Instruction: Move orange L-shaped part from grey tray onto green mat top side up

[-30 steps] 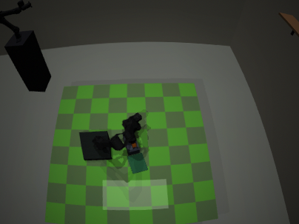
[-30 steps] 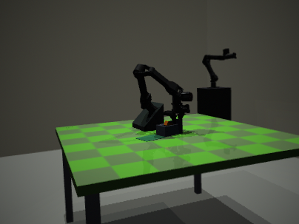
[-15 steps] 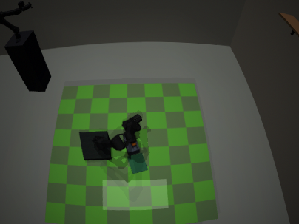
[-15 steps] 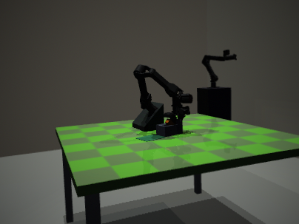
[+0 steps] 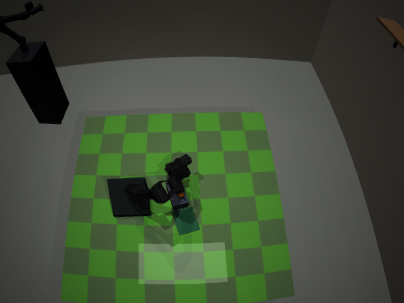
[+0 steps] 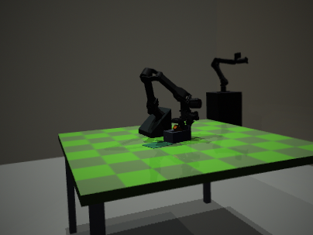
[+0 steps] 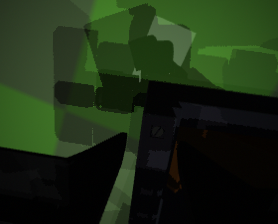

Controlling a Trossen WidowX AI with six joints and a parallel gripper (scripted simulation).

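The orange part (image 5: 181, 195) (image 6: 177, 127) (image 7: 174, 172) is in the grey tray (image 5: 181, 204) (image 6: 177, 136) (image 7: 158, 159). In the exterior view one end stands tipped up above the tray's rim; the other end is hidden. My gripper (image 6: 186, 128) (image 7: 152, 142) is low at the tray, partly open, with nothing seen pinched. In the wrist view the left finger is outside the tray's wall and the right finger is over the part, covering much of it. Contact is too dark to tell. The green mat (image 5: 187, 223) (image 6: 154, 145) lies flat beside the tray.
The arm's black base (image 5: 120, 205) (image 6: 146, 130) stands on the checkered table (image 5: 235, 161) (image 6: 151, 170), to the left of the tray in the top view. A pale rectangle (image 5: 157, 264) shows on the table beyond the mat. Another arm on a black pedestal (image 5: 39, 86) (image 6: 224, 108) stands off the table.
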